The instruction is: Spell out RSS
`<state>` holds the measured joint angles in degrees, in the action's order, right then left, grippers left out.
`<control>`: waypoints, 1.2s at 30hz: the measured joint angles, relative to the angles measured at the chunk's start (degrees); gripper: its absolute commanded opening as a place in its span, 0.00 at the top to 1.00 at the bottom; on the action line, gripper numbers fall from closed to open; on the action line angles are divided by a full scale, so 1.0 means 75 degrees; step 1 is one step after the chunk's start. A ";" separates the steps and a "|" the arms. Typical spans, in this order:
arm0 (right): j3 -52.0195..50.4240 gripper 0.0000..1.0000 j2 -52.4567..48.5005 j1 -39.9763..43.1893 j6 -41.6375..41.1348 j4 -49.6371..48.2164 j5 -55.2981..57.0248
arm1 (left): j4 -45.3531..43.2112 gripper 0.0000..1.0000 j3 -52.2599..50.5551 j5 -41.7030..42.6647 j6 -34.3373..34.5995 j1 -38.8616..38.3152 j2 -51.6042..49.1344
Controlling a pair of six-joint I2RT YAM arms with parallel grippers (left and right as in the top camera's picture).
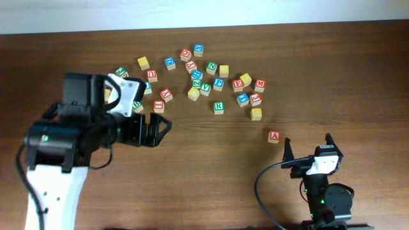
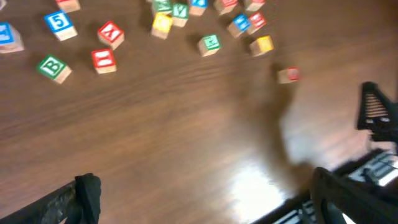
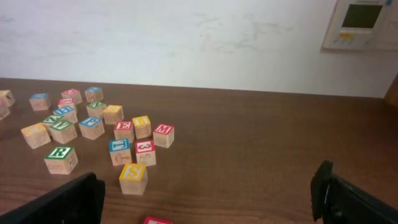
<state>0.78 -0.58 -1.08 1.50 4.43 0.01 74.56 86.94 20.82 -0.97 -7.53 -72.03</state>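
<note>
The green R cube (image 1: 218, 107) lies at the near edge of the cube cluster; it also shows in the right wrist view (image 3: 61, 159) and the left wrist view (image 2: 210, 43). A yellow S cube (image 1: 256, 114) sits to its right, clear in the right wrist view (image 3: 134, 177). Other yellow-faced cubes (image 1: 245, 79) (image 1: 193, 93) lie in the cluster, their letters unreadable. My left gripper (image 1: 163, 126) is open and empty, left of and nearer than the R cube, over bare table (image 2: 205, 199). My right gripper (image 1: 308, 145) is open and empty at the front right (image 3: 208, 196).
Several more letter cubes are scattered across the back middle of the wooden table (image 1: 204, 166). A red A cube (image 1: 274, 136) lies alone just left of my right gripper. A green B cube (image 2: 53, 67) lies near my left arm. A white wall stands behind.
</note>
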 measured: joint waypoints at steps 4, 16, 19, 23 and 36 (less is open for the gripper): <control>0.0000 0.02 0.0000 0.0000 0.0006 0.0000 0.0000 | -0.0035 0.01 0.0003 -0.0204 0.0079 -0.0111 -0.0198; 0.0000 0.02 0.0000 0.0000 0.0003 0.0000 0.0000 | 0.0519 0.01 0.1652 0.0061 0.0493 -0.0131 -0.1323; 0.0000 0.02 0.0000 0.0000 0.0003 0.0000 0.0000 | 0.0638 0.01 0.1652 0.0015 0.0510 -0.0131 -0.1498; 0.0000 0.02 0.0000 0.0000 0.0000 0.0000 0.0000 | 0.0691 0.01 0.1652 -0.0044 0.0510 -0.0131 -0.1498; 0.0000 0.02 0.0000 0.0000 0.0003 0.0000 0.0000 | 0.0691 0.01 0.1652 -0.0076 0.0510 -0.0131 -0.1498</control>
<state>0.78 -0.58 -1.08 1.52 4.43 0.01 79.75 99.33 20.25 2.85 -8.51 -83.26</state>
